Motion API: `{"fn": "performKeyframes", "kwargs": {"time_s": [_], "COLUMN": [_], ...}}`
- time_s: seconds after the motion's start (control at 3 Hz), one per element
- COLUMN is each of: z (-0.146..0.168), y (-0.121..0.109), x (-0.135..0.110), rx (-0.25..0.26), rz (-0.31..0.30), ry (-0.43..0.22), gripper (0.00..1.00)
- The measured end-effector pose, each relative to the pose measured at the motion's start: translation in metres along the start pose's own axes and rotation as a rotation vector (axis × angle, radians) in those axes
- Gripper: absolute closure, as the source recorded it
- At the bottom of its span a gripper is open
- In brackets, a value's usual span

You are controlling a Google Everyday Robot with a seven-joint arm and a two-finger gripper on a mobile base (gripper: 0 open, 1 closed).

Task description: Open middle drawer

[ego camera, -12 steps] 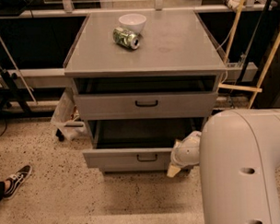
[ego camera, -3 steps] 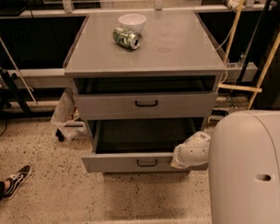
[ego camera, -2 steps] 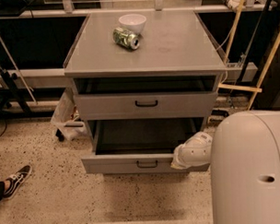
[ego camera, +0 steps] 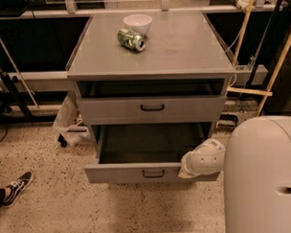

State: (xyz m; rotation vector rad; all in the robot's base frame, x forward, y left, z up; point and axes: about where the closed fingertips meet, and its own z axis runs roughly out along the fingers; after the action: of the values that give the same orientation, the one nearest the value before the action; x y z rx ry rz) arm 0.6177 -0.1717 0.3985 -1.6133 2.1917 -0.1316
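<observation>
Done: the grey, flat-fronted middle drawer (ego camera: 146,142) with a small black bar handle (ego camera: 153,173) stands pulled well out toward the near side, its dark inside showing.
Left: little or nothing by my reading; at most a last bit of pull, then letting go.
Drawer's place: it is the lower of the two fronts in view, under the grey upper drawer (ego camera: 112,111), which has a similar black handle and stands partly open.
Pincer: the pincer (ego camera: 185,172), on a rounded white wrist, is at the right end of the open drawer's front, right of its handle. Whether it is open or closed cannot be told.
Drawers counted: two in view; any third one beneath is hidden.
Handles counted: two.
On the grey tabletop (ego camera: 181,50): one round white bowl (ego camera: 137,22) near the far edge, and one green can (ego camera: 131,39) lying on its side just near of it.
Robot: one large white rounded body (ego camera: 262,181), near right.
Floor: one black-and-white shoe (ego camera: 16,187), near left.
</observation>
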Motion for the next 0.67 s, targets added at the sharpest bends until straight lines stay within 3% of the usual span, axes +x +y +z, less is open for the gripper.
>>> {"fn": "performKeyframes", "kwargs": {"time_s": [0.67], "z": [-0.0023], "y": [0.0011], "x": [0.0044], "rx": [-0.003], "rz": [-0.005], "ry": [0.001], "gripper": [1.00]}}
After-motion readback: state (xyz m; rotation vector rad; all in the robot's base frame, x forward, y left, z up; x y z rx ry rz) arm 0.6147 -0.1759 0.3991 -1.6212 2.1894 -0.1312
